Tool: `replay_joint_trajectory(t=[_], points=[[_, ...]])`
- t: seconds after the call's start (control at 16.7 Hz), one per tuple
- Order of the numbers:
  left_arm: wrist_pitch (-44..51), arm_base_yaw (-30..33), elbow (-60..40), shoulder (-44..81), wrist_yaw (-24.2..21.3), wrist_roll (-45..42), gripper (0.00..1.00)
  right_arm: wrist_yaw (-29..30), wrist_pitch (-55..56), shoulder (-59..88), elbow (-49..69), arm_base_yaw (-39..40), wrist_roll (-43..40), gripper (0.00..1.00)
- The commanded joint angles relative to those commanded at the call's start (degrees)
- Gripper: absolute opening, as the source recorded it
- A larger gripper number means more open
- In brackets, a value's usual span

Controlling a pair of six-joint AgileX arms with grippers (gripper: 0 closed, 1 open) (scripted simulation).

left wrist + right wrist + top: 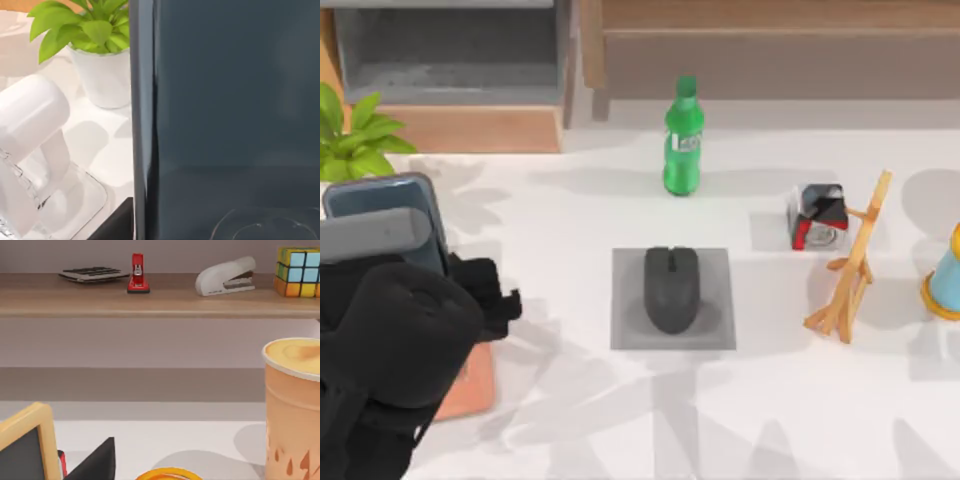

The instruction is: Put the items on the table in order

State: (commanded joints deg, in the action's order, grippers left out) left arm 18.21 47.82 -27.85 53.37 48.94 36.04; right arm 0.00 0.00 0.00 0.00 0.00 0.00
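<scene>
The left gripper [440,270] sits far out at nine o'clock on the table [570,420], and it seems to be carrying the phone [380,200]. The dark blue-grey slab stands out from the black wrist toward eleven o'clock, and in the left wrist view the phone [225,120] rises as a glossy wall right against the lens. I cannot see the fingers themselves, so whether they are closed on it I cannot tell; that it is held is my reading from how it sits.

Moving outward, an orange mat [470,390] peeks from beneath the arm at about eight o'clock. A potted plant [355,135] stands at ten o'clock. The mouse [671,288] lies dead centre, squarely on a grey pad [625,335]. Past it stand a green bottle [682,135] at twelve and a small wooden easel [855,265] at three.

As I judge it, the mouse half is done, resting neatly on its pad. The phone is what remains: it looks lifted and not yet set down, perhaps bound for that orange mat.

The left arm is bulked low over the table's corner, wrist pointing away toward the back. The right arm is parked off at three o'clock.
</scene>
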Motion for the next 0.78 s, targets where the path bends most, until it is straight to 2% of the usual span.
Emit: replay_joint_trajectory(t=[0.48,0.78], points=[[0.0,0.0,0.0,0.0,0.0,0.0,0.98,0.0,0.0,0.0,0.0,0.0,0.0,1.0],[0.0,0.0,0.0,0.0,0.0,0.0,1.0,0.0,0.0,0.0,0.0,0.0,0.0,1.0]])
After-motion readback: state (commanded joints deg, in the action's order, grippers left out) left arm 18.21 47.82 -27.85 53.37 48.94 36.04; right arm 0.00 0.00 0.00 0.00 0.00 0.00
